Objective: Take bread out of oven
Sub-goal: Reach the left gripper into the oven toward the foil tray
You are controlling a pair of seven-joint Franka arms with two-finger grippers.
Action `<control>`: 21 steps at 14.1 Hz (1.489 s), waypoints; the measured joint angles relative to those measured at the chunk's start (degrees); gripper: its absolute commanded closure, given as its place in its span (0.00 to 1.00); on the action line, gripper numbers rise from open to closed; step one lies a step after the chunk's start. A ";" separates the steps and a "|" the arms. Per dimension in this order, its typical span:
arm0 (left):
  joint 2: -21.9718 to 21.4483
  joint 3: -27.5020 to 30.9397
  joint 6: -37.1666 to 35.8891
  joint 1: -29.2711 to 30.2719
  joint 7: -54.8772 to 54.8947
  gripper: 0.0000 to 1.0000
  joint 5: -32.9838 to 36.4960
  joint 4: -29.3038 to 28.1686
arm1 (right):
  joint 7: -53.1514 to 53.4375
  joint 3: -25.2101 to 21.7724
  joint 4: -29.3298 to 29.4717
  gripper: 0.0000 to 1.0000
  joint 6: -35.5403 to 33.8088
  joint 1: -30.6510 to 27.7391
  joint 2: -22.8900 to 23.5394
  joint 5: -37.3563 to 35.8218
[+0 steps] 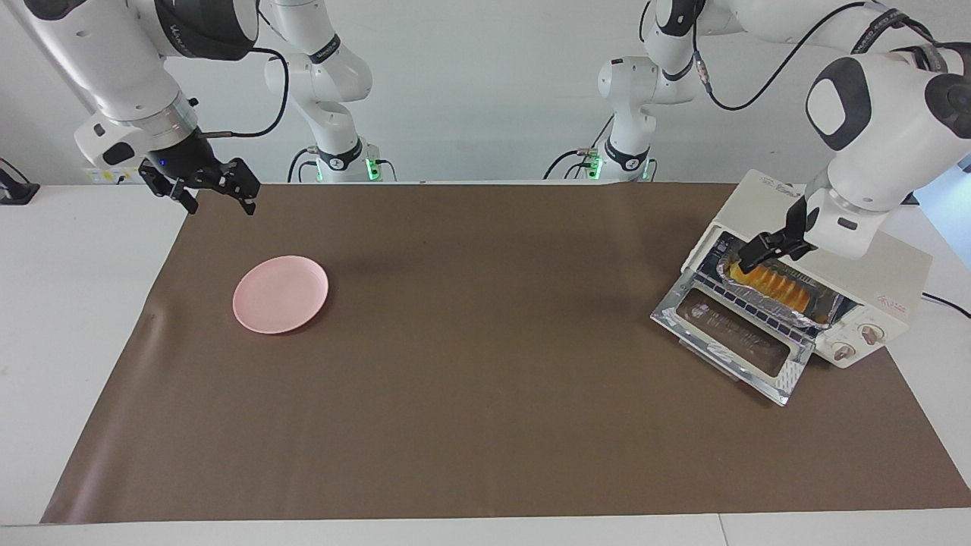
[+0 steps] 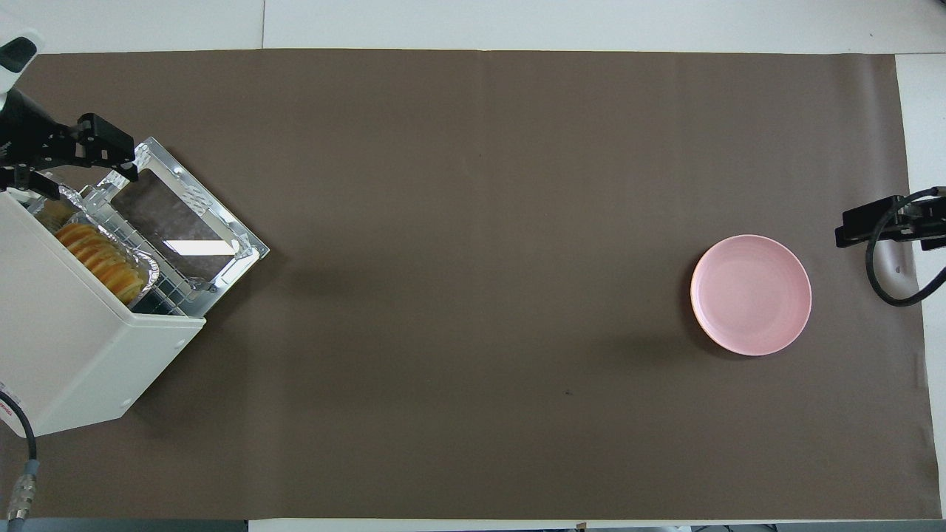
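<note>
Facing view: golden ridged bread (image 1: 768, 282) sits inside the door-down cream-white oven (image 1: 872, 269); left end effector (image 1: 762, 249), released, nears; right end effector (image 1: 203, 184) waits released.

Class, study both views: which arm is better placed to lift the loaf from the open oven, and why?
Left. Its open end effector is over the golden ridged loaf in the cream-white oven; the right end effector waits at the other end, near the round pink plate.

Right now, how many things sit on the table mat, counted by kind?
Oven: 1
Bread: 1
Foil tray: 1
Plate: 1
Total: 4
</note>
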 measured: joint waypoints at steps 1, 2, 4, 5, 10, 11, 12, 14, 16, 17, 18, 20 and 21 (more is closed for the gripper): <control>1.29 0.00 0.18 -0.75 -2.11 0.00 0.88 0.69 | -0.21 0.13 -0.05 0.00 0.51 0.01 0.00 0.00; 2.22 -0.02 0.37 -1.45 -4.08 0.00 1.73 1.15 | -1.06 0.25 -0.21 0.00 0.92 0.02 0.00 0.00; 3.30 0.02 0.69 -2.12 -8.16 0.00 2.48 1.49 | -3.70 0.34 -0.56 0.00 1.29 0.02 0.00 0.00; 3.65 0.04 0.77 -2.18 -10.18 0.00 3.02 1.49 | -4.89 0.35 -0.70 0.00 1.41 0.02 0.00 0.00; 5.32 0.04 6.50 -2.40 -22.27 0.00 8.38 -2.01 | -11.18 0.43 -1.42 0.00 1.56 0.03 -0.06 0.00; 5.45 0.11 8.05 -2.40 -24.03 0.00 8.90 -3.38 | -11.46 0.44 -1.71 0.00 1.56 0.03 -0.11 0.00; 5.49 0.29 9.53 -2.39 -26.15 0.00 9.08 -4.66 | -11.53 0.45 -1.93 0.00 1.56 0.03 -0.13 0.00; 5.53 0.54 11.90 -2.39 -30.02 0.00 10.44 -7.18 | -11.55 0.49 -2.23 0.00 1.58 0.03 -0.16 0.00; 5.54 0.52 13.75 -2.78 -33.66 0.00 12.70 -10.27 | -11.56 0.58 -2.54 0.00 2.14 0.03 -0.19 0.00; 5.55 0.52 14.23 -3.10 -35.29 0.00 13.20 -11.91 | -11.56 0.62 -2.82 0.00 2.92 0.04 -0.20 0.00; 5.55 0.52 14.55 -3.14 -36.40 0.00 13.53 -12.85 | -11.57 0.67 -2.99 0.00 3.11 0.09 -0.24 0.00; 5.55 0.66 14.80 -3.11 -37.57 0.00 15.60 -14.45 | -11.59 0.74 -3.47 0.00 3.18 0.76 -0.36 0.01; 5.55 0.75 14.83 -3.10 -37.75 0.00 16.06 -15.03 | -11.59 0.81 -3.69 0.00 3.24 1.07 -0.45 0.01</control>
